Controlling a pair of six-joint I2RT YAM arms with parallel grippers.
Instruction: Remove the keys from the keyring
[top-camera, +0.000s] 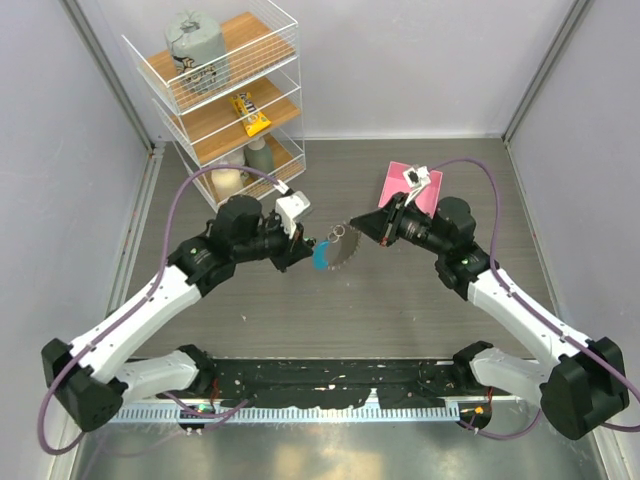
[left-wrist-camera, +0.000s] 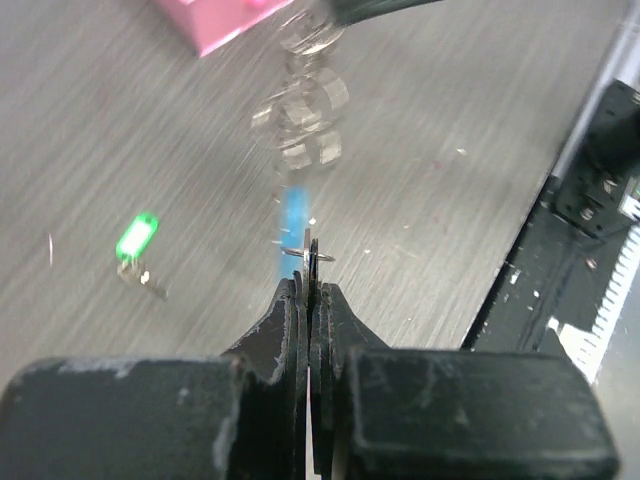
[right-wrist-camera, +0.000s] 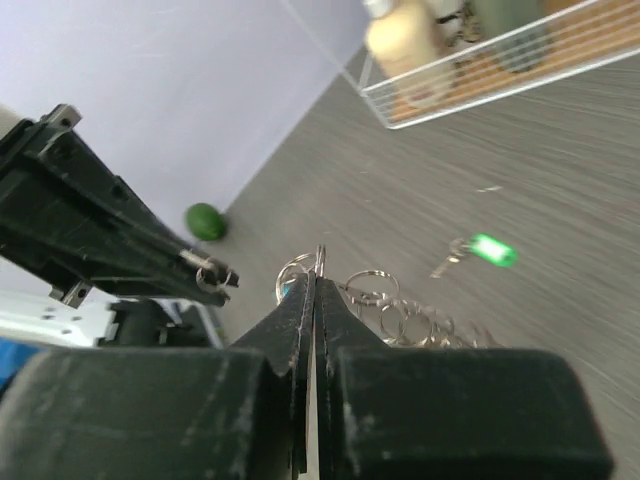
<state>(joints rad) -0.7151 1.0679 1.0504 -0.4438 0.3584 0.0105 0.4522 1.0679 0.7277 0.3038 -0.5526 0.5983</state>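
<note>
left end effector (left-wrist-camera: 312, 283): jaws pinched tight on thin wire of the keyring (top-camera: 338, 250), just short of its blue band (left-wrist-camera: 293, 215).
right end effector (right-wrist-camera: 318, 280): also clamped on a thin metal edge at the loop's far side.
keyring position: strung between both end effectors, seemingly raised off the surface (top-camera: 300, 320).
coiled band of the keyring: a jagged fringe under the loop, blurred in the wrist views.
loose key (left-wrist-camera: 137, 237): green-tagged, lying on the surface, apart.
technique: anchor one side and walk a single key toward the split with small moves; hard pulling risks slipping.
pink box (top-camera: 410, 190): farthest back.
</note>
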